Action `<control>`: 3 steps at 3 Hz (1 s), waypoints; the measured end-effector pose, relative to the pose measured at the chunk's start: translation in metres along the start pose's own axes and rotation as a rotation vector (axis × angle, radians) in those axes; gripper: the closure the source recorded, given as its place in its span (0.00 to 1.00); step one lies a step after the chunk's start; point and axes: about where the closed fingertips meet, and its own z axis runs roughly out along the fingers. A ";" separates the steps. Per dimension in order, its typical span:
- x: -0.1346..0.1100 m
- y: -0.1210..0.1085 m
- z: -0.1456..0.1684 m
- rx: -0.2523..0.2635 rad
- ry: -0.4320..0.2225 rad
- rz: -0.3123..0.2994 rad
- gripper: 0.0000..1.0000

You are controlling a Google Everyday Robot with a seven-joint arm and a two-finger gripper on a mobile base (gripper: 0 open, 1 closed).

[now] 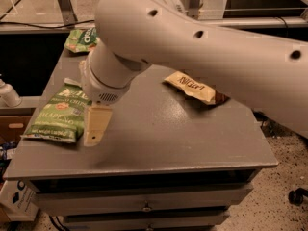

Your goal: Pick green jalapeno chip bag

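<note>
The green jalapeno chip bag [57,113] lies flat at the left edge of the grey table [159,134], light green with white lettering. My gripper [94,129] hangs from the big white arm just right of the bag's lower right corner, its cream finger [96,124] pointing down at the tabletop. The arm's wrist covers the bag's upper right part.
A smaller green bag [82,38] lies at the table's far left corner, partly behind the arm. A brown-and-cream bag [192,86] lies right of centre. A white object [7,93] stands left of the table. Drawers run under the table's front edge.
</note>
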 end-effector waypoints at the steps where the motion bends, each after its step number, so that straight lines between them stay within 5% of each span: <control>1: -0.008 -0.009 0.042 0.005 0.037 0.009 0.00; 2: -0.018 -0.013 0.070 -0.001 0.064 0.028 0.00; 3: -0.022 -0.012 0.088 -0.008 0.091 0.041 0.18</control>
